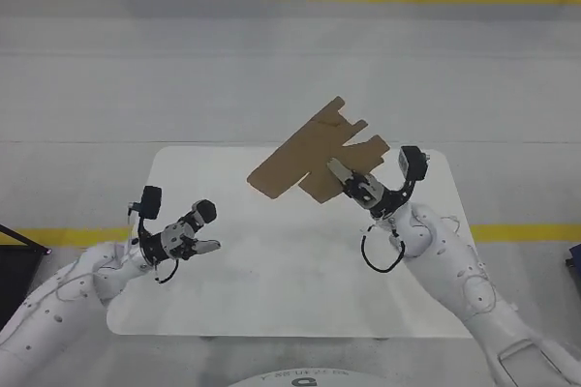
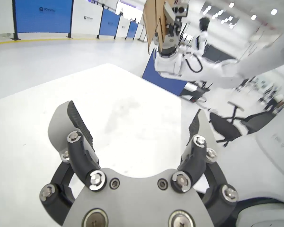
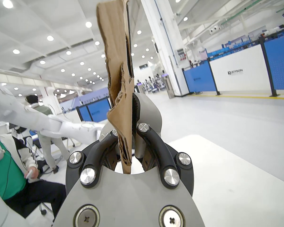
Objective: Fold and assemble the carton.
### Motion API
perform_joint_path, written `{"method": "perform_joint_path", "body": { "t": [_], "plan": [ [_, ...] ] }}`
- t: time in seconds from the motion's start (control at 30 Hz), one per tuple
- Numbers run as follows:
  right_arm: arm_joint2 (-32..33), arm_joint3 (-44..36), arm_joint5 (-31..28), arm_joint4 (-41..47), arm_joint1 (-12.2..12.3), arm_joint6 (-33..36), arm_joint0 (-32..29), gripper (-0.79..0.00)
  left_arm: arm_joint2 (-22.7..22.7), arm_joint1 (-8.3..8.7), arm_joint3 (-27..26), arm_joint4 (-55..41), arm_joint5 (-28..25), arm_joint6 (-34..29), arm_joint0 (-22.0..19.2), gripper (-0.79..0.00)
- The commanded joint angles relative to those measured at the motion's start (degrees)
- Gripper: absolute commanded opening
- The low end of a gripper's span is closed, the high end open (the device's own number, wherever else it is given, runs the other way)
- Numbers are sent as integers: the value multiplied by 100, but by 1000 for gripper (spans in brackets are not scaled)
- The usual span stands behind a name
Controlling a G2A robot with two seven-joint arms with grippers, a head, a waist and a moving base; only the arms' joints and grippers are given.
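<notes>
The right gripper [image 1: 341, 174] pinches the flat carton [image 1: 308, 155] in its fingers above the far edge of the bench [image 1: 271, 281]. The left gripper [image 1: 209, 229], fingers wide, hovers over its left side.

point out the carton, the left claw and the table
carton [image 1: 310, 157]: top view, middle of the flat panel
left claw [image 2: 135, 111]: left wrist view, midway between its open fingertips
table [image 1: 290, 281]: top view, bare white top
</notes>
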Motion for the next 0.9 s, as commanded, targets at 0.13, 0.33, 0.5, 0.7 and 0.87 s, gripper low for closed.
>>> {"method": "perform_joint_path", "body": {
  "t": [0.13, 0.33, 0.5, 0.7, 0.87],
  "plan": [
    [-556, 297, 1, 192, -196, -319, 299, -785, 869, -187, -251, -2975, 8, -1547, -505, -117],
    [-911, 472, 1, -77, -364, -617, 555, -785, 1288, -598, 63, -4401, 8, -3259, -1042, -243],
    [-932, 490, 1, -334, -409, -948, 511, -785, 1303, -979, 278, -4972, 8, -4161, -1329, -314],
    [-1059, 512, 1, -188, -417, -1066, 459, -785, 893, -1325, 498, -4903, 8, -4422, -1295, -453],
    [-1268, 483, 1, 239, -400, -869, 558, -785, 468, -1514, 530, -4308, 8, -4384, -1132, -477]
  ]
}}
